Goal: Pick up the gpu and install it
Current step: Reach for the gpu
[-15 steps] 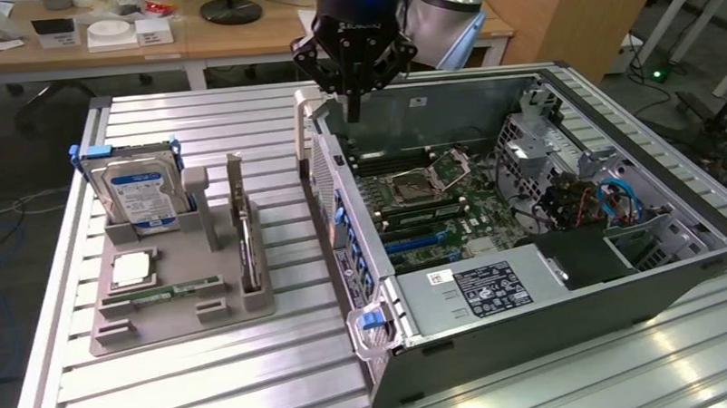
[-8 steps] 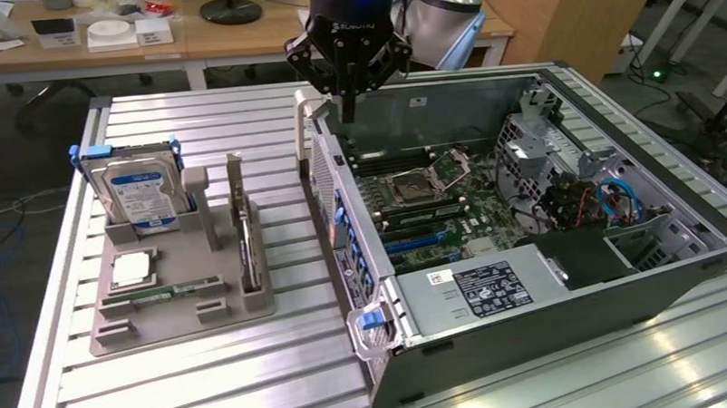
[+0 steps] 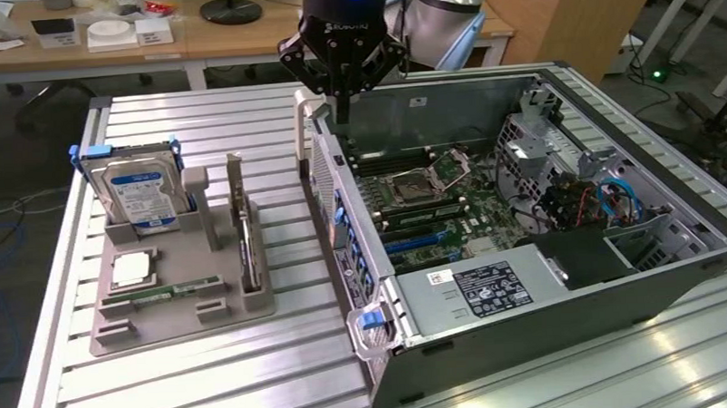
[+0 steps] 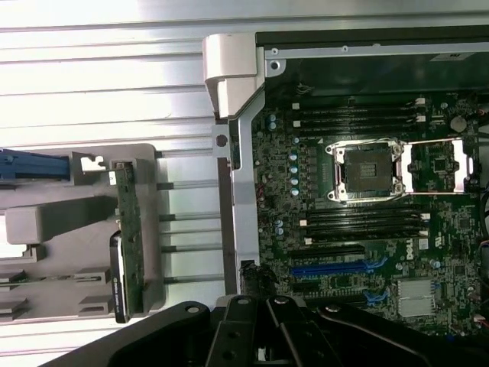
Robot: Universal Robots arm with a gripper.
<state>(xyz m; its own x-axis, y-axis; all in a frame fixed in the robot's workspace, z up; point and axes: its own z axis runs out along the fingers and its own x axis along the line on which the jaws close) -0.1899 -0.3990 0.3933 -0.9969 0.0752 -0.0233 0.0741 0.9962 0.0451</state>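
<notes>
Hovering over case [image 3: 549, 329] wall with gripper [image 3: 339, 107] pinched closed, empty; gpu [image 3: 241, 235] upright in grey holder [image 3: 162, 336], apart.

My worktop [image 3: 213, 382] is ribbed silver metal. The open computer case [image 3: 502, 344] lies on its side on it; just beside the case, toward the exterior view's left, sits a grey parts holder [image 3: 162, 324].
</notes>
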